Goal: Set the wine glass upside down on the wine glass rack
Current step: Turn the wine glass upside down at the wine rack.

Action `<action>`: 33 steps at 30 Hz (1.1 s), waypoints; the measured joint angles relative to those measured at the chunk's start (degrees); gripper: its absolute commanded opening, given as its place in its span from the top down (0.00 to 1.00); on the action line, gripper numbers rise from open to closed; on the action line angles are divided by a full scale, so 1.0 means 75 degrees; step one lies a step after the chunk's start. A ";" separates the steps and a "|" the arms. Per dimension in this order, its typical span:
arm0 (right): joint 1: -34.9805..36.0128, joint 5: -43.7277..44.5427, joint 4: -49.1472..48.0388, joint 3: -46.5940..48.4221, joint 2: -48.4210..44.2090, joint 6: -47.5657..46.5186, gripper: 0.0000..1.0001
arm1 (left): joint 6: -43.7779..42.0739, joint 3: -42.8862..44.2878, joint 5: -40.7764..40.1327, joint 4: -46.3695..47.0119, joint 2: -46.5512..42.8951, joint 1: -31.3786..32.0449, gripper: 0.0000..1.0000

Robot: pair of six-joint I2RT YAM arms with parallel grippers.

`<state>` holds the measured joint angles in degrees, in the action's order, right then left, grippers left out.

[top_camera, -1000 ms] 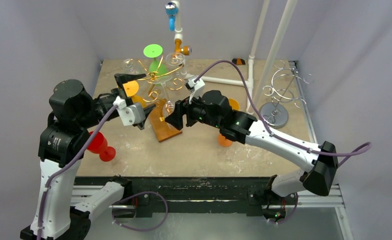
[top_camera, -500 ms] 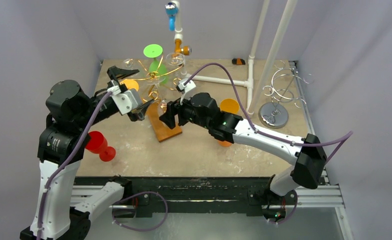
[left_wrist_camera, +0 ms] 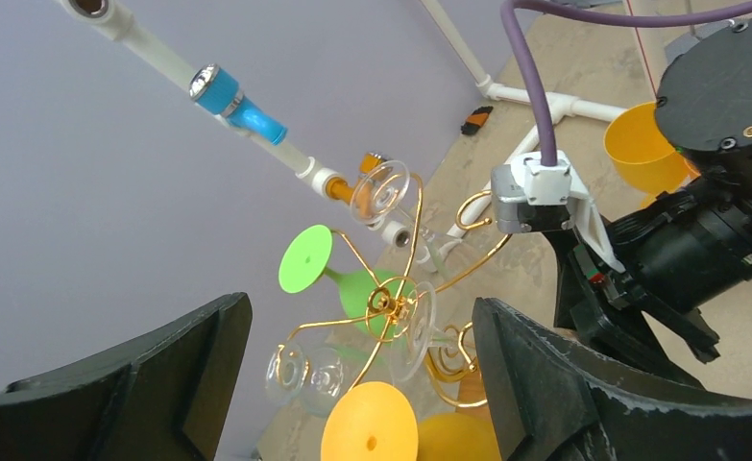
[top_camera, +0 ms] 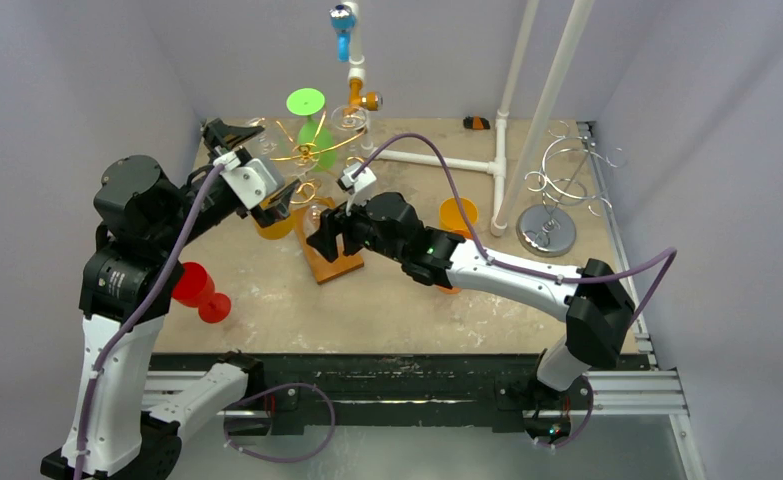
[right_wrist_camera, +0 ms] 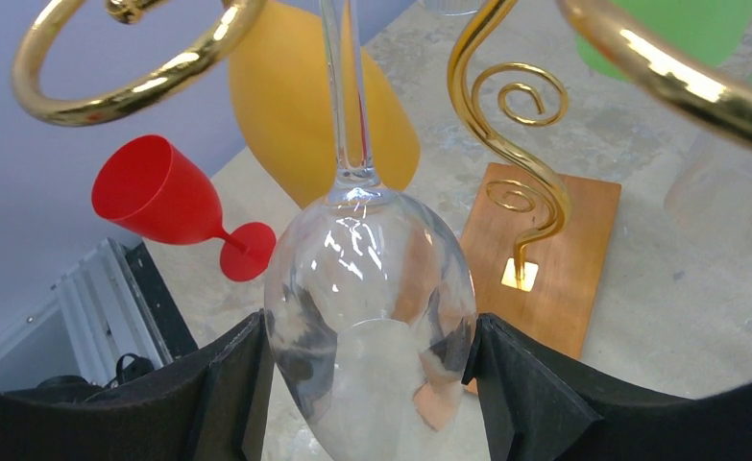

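A clear wine glass (right_wrist_camera: 367, 288) hangs bowl down and stem up, and my right gripper (right_wrist_camera: 367, 360) is shut on its bowl, one black finger on each side. Its stem rises just right of a gold ring arm (right_wrist_camera: 132, 91) of the wine glass rack (top_camera: 307, 155). From above, the right gripper (top_camera: 325, 232) is over the rack's wooden base (top_camera: 329, 258). My left gripper (top_camera: 252, 165) is open at the rack's left side, holding nothing. In the left wrist view, the left gripper (left_wrist_camera: 362, 370) frames the rack's hub, and a yellow glass (left_wrist_camera: 369, 437) hangs upside down there.
A green glass (top_camera: 307, 102) and clear glasses hang on the gold rack. A red glass (top_camera: 195, 290) lies on the table at the left. An orange glass (top_camera: 458, 215) stands behind the right arm. A silver wire rack (top_camera: 557, 190) and white pipes (top_camera: 512, 90) stand at the right.
My right arm has carried the clear glass left, in under the gold rack. My left gripper has drawn back left, away from the yellow glass.
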<state>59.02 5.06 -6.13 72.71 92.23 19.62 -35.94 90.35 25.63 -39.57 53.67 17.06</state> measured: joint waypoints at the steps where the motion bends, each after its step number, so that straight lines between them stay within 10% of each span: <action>1: 0.0026 -0.0003 -0.0041 0.0000 0.0003 -0.0003 0.79 | 0.0026 -0.0012 -0.0087 0.0029 0.0012 0.0000 0.09; 33: 0.0495 0.0230 -0.1859 -0.1081 -0.0219 -0.0221 0.82 | 0.0163 -0.0248 -0.0845 0.0344 0.0154 0.0000 0.10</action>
<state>62.74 6.79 -20.08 64.60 90.59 17.96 -34.72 88.49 19.29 -36.99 54.83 17.06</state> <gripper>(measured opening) 0.725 0.900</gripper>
